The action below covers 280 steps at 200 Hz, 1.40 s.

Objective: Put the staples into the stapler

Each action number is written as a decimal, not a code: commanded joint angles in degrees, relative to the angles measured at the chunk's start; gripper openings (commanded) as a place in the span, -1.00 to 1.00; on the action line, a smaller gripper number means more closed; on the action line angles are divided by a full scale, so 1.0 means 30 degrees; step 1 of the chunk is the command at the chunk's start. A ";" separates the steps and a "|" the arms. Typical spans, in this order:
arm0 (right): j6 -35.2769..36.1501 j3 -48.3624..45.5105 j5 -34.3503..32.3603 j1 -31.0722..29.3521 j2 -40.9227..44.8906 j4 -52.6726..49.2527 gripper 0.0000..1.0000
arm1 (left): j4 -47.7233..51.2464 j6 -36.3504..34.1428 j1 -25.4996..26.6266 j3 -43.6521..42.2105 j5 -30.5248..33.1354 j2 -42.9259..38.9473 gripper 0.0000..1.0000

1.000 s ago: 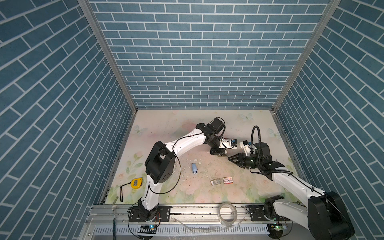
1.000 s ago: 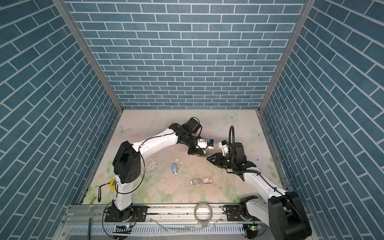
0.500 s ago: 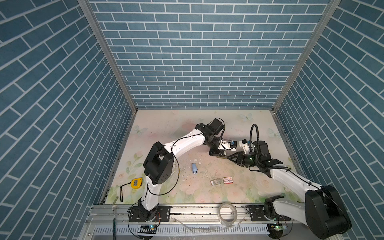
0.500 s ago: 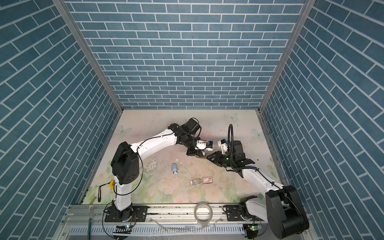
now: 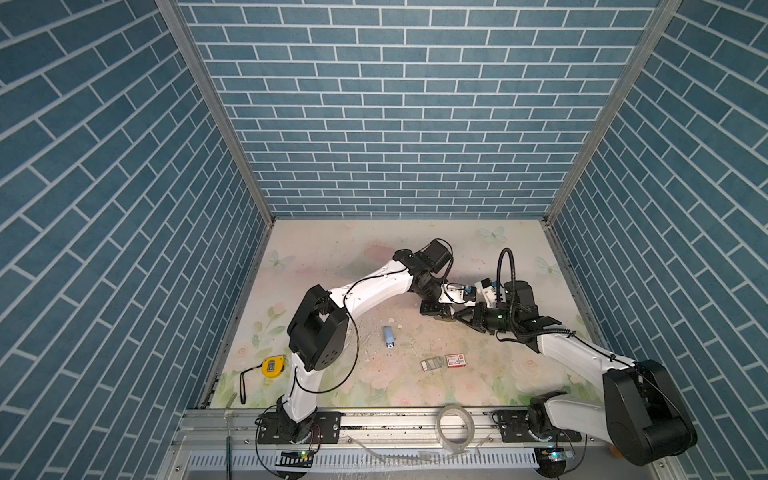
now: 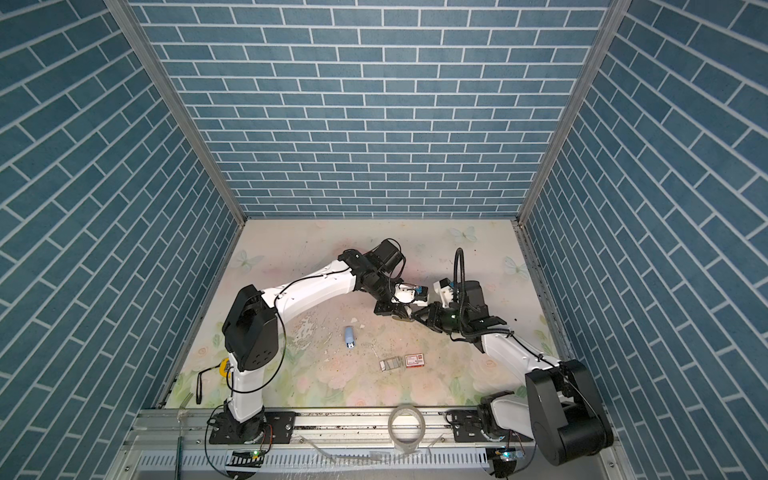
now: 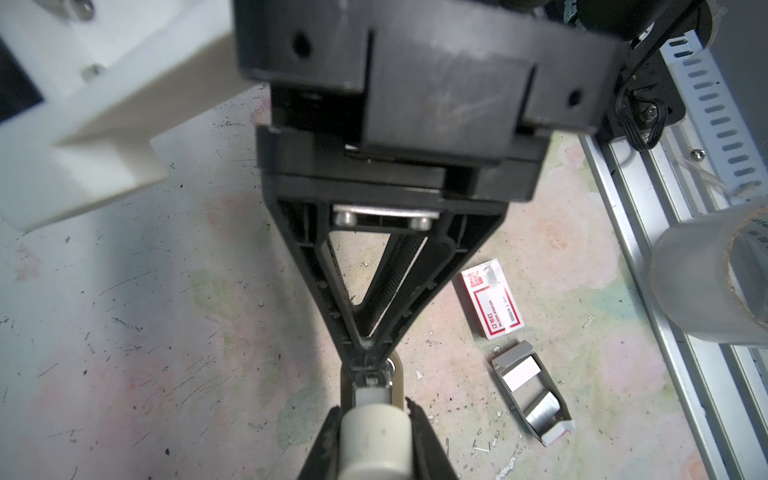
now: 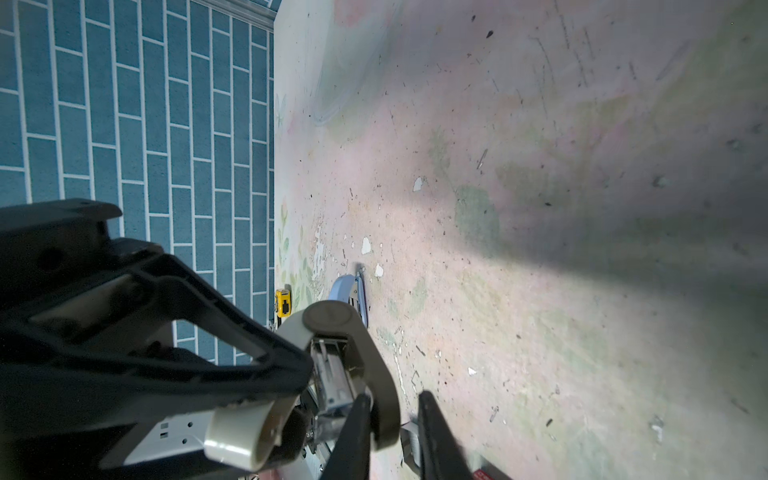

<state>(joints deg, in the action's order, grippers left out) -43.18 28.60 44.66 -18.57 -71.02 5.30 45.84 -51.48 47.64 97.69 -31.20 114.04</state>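
Note:
A tan stapler (image 8: 376,374) hangs open above the table between both arms, its metal magazine (image 8: 332,382) showing. My left gripper (image 7: 374,409) is shut on the stapler's thick beige end (image 7: 372,440). My right gripper (image 8: 395,395) faces it, and its fingers close around the stapler's tan arm. In both top views the left gripper (image 5: 441,315) and the right gripper (image 5: 460,318) meet at mid-right. The staples (image 7: 542,413) lie silvery in an open grey tray (image 5: 432,365) on the table in front of the grippers, apart from both.
A white-and-red box (image 5: 456,360) lies beside the tray. A small blue stapler (image 5: 388,336) lies mid-table, and a yellow tape measure (image 5: 272,366) sits front left. A roll of clear tape (image 5: 455,428) stands on the front rail. Loose staples and chips litter the mat.
My right gripper has barely moved, and its jaws have narrowed onto the stapler. The left arm has moved slightly toward the right gripper and the front.

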 commanded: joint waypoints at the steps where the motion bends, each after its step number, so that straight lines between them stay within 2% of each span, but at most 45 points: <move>1: 0.0035 0.0040 0.0481 0.0065 -0.0301 0.1139 -0.62 | 0.0359 0.0352 0.0176 0.0575 -0.0864 -0.0775 -0.96; 51: -0.1106 -0.1052 0.1306 0.0066 -0.0722 0.3675 -0.64 | 0.0407 0.1242 0.0146 0.1901 -0.1371 -0.0449 -0.98; 189: -0.2128 -0.1268 0.1753 -0.0107 -0.1169 0.6268 -0.59 | 0.0016 0.3375 0.0176 0.3523 -0.2603 0.0525 -0.99; 280: -0.2131 -0.1321 0.1275 -0.0137 -0.1188 0.6180 -0.49 | -0.0388 0.4459 0.0132 0.3886 -0.2886 0.0996 -0.99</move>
<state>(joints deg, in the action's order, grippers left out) -48.51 25.26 47.31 -18.50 -75.11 21.10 45.17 -39.16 47.81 108.75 -39.35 115.35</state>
